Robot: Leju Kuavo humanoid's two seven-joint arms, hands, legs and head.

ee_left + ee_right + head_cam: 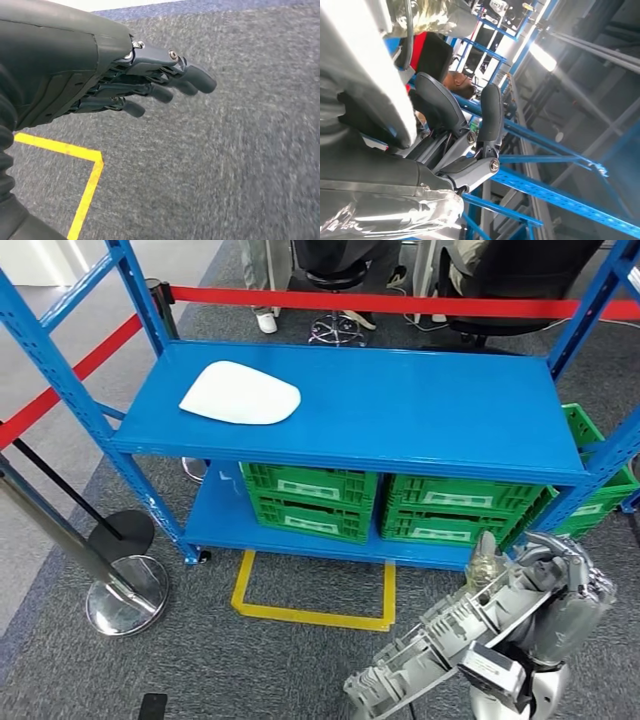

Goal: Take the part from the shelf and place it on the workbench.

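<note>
The white part (240, 393) lies flat on the top board of the blue shelf (423, 415), toward its 9 o'clock end, with its rounded tip pointing to 3 o'clock. It sits a little in from the front edge and nothing touches it. The rest of that board, out to the 3 o'clock post, is bare blue metal.

Under it, on the lower board, green crates (311, 498) stand side by side, and another green crate (596, 480) sits outside the frame at 3 o'clock. A yellow floor marking (315, 615) lies on the grey carpet just in front of the shelf. A red barrier tape (362, 302) runs behind the shelf, with chrome stanchion bases (125, 593) at 8 o'clock.

The left hand (151, 85) hangs over the carpet, fingers stretched out and slightly apart, holding nothing. The right hand (471, 145) is raised with its fingers half bent and a long pale grey, ribbed part in them; its silver arm (483, 630) is folded at 5 o'clock, well clear of the shelf.
</note>
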